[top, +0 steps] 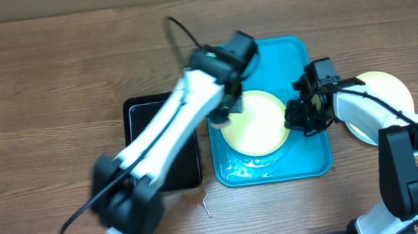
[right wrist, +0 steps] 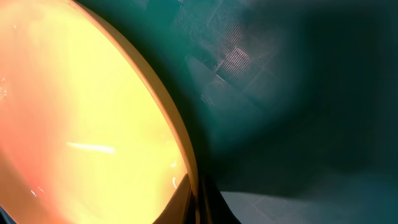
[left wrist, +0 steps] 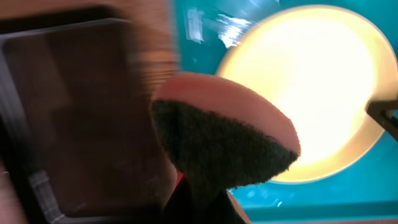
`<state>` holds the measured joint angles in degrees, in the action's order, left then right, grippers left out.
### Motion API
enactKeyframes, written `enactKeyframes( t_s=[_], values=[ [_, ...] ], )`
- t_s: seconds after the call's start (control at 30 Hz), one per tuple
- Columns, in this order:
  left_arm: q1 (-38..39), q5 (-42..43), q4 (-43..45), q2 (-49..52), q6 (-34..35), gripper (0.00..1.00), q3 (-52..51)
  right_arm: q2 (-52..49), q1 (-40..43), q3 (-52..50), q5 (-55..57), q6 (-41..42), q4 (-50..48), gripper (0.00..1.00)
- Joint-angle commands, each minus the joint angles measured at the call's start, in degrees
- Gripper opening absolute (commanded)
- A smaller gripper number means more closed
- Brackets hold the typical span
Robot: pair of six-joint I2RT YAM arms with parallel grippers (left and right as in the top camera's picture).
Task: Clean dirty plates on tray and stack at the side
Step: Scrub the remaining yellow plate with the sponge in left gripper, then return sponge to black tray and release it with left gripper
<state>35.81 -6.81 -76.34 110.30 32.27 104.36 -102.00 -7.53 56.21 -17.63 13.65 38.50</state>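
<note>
A brown wooden surface fills the room's working area, with a cardboard-coloured wall at its far edge. On it I count two trays: a turquoise tray in the middle and a smaller black tray just beside it on the left. I can make out two plates. One plate lies flat inside the turquoise tray, towards its near half. A second plate sits on the bare surface to the right, well apart from the tray and partly hidden by the right arm; whether others lie beneath it I cannot tell.

The plate in the tray is round and pale yellow with a greener rim, and its face looks clean from overhead. Wet glints show on the tray floor in front of it.

There is one sponge, pink on top with a dark scouring pad beneath. The left tool is clenched on it at the plate's left edge, above the seam between the two trays. The right tool is at the plate's right rim, and the right wrist view shows its fingers pinched on that rim. A small wet streak lies near the front of the surface.
</note>
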Motion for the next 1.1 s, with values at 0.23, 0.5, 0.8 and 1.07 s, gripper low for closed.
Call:
enactKeyframes(
  t_s=[0.23, 0.5, 0.8, 1.07],
  values=[
    [-10.1, -7.7, -0.8, -4.5, -2.1, 0.05, -12.1, -1.2, 0.4, -0.7, 4.1, -0.2, -0.2, 0.04],
    [-14.9, 3.7, 18.8, -4.5, -2.1, 0.12, -34.2, -1.2, 0.4, -0.7, 4.1, -0.2, 0.2, 0.04],
    [-17.9, 5.0, 15.2, -6.2, -4.5, 0.41, -32.5, -1.2, 0.4, -0.3, 6.9, -0.2, 0.5, 0.04],
    [-24.6, 5.0, 9.1, -18.2, -7.0, 1.0, -25.4, 4.3, 0.3, 9.9, 8.6, -0.2, 13.4, 0.04]
  ],
)
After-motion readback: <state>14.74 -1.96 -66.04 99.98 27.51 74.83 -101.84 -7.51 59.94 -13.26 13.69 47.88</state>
